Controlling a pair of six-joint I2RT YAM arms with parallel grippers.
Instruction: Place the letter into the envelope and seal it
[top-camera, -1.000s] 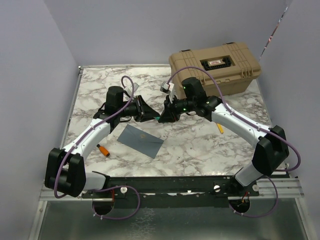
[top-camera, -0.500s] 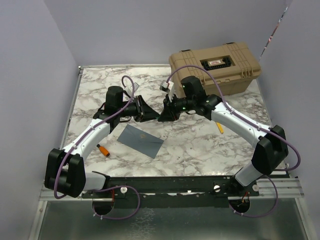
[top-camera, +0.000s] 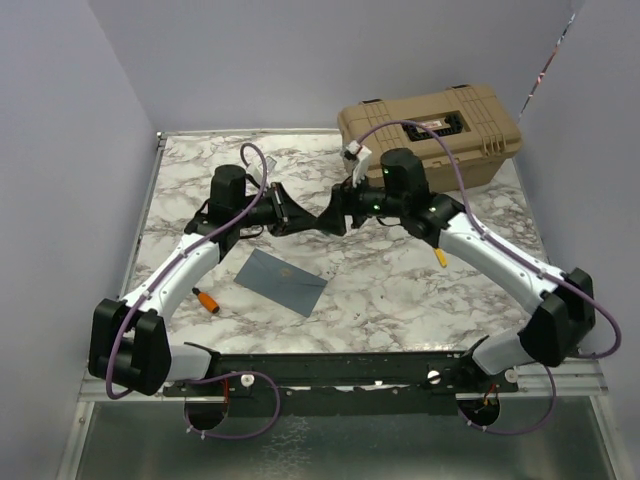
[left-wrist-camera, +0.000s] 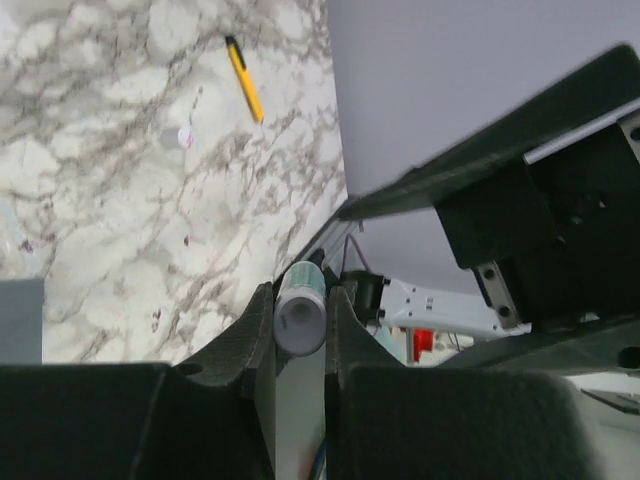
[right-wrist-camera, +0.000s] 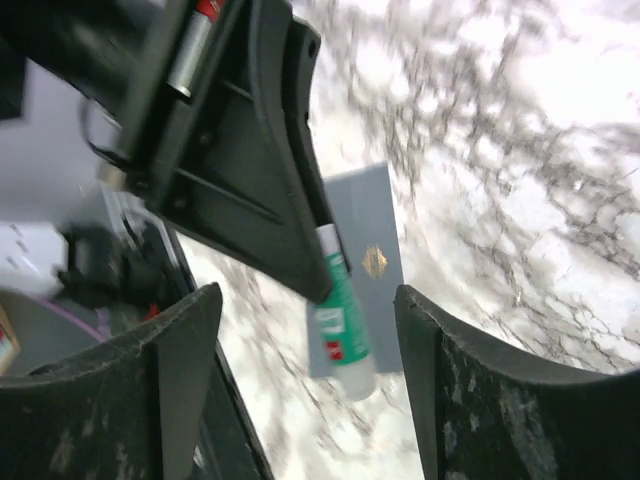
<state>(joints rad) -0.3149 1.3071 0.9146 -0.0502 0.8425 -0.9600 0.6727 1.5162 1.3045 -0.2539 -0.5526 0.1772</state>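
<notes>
The blue-grey envelope (top-camera: 282, 281) lies flat on the marble table, flap shut, with a small gold mark at its centre; it also shows in the right wrist view as the envelope (right-wrist-camera: 375, 230). The letter is out of view. My left gripper (top-camera: 305, 218) hangs above the table, shut on a green-and-white glue stick (left-wrist-camera: 300, 315) whose white end faces its camera. Facing it tip to tip, my right gripper (top-camera: 338, 213) stands open, its fingers either side of the glue stick (right-wrist-camera: 340, 310) without touching it.
A tan hard case (top-camera: 430, 135) stands at the back right. An orange object (top-camera: 207, 300) lies left of the envelope by the left arm. A yellow pen (top-camera: 440, 256) lies under the right forearm. A small white round thing (left-wrist-camera: 184, 137) lies on the marble.
The right gripper has opened wide and let go of the glue stick, and it has risen a little and turned. The left gripper has risen slightly and kept the stick.
</notes>
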